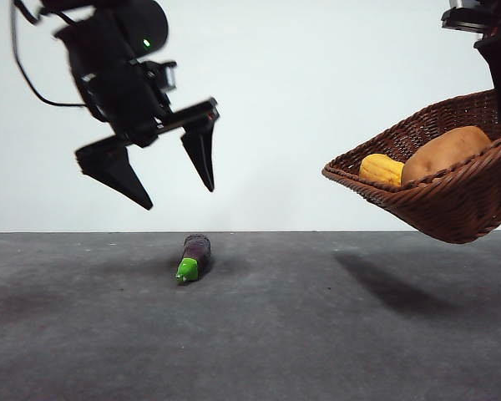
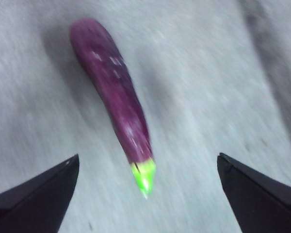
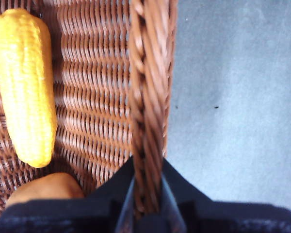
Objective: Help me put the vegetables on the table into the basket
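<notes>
The basket (image 1: pixel 451 188) hangs tilted at the right of the frame, so the last vegetable can drop in. The right gripper (image 3: pixel 146 204) pinches its rim. The potato (image 1: pixel 444 152) and corn (image 1: pixel 381 169) lie inside. The left gripper (image 1: pixel 163 180), upper left, is wide open and empty above the eggplant (image 1: pixel 194 255) on the table (image 1: pixel 317 334).

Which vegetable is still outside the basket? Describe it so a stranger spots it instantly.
On the dark grey table, under the open left gripper, lies a small dark purple eggplant. Its bright green stem end sets it apart.
</notes>
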Action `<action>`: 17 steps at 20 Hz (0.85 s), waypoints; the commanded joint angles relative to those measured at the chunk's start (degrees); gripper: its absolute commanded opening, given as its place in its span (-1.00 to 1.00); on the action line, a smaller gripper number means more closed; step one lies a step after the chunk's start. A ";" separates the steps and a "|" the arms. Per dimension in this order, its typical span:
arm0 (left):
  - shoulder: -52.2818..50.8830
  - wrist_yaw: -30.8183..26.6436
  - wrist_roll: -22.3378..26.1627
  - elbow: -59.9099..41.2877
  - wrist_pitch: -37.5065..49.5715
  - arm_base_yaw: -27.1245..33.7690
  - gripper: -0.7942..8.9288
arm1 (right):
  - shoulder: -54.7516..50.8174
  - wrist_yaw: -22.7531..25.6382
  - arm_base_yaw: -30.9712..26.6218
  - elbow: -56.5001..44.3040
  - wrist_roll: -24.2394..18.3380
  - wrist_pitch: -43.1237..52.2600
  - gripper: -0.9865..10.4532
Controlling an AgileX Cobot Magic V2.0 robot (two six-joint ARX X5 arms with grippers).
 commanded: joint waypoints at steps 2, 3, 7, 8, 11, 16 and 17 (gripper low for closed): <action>10.43 0.31 1.33 12.26 -5.53 0.37 0.15 | 0.37 -0.63 -0.02 -0.44 -0.98 0.42 -0.86; 13.40 -0.07 1.66 15.91 -7.41 0.37 0.15 | 0.37 -0.63 -0.02 -0.44 -1.27 0.39 -0.86; 22.34 -3.74 1.64 25.86 -12.55 0.31 0.13 | 0.37 -0.63 -0.02 -0.44 -1.36 0.61 -0.86; 23.76 -4.74 1.64 27.15 -13.42 0.33 0.13 | 0.35 -0.63 -0.02 -0.44 -1.62 0.61 -0.86; 25.64 -6.95 1.66 28.17 -14.80 0.33 0.13 | 0.37 -0.63 -0.02 -0.44 -2.54 0.76 -0.86; 26.29 -7.63 1.62 28.17 -13.68 -0.04 -0.03 | 0.37 -0.63 -0.02 -0.44 -2.80 1.09 -0.86; 26.51 -7.61 1.62 28.17 -13.94 -0.02 -0.10 | 0.37 -0.63 -0.02 -0.44 -2.80 1.09 -0.86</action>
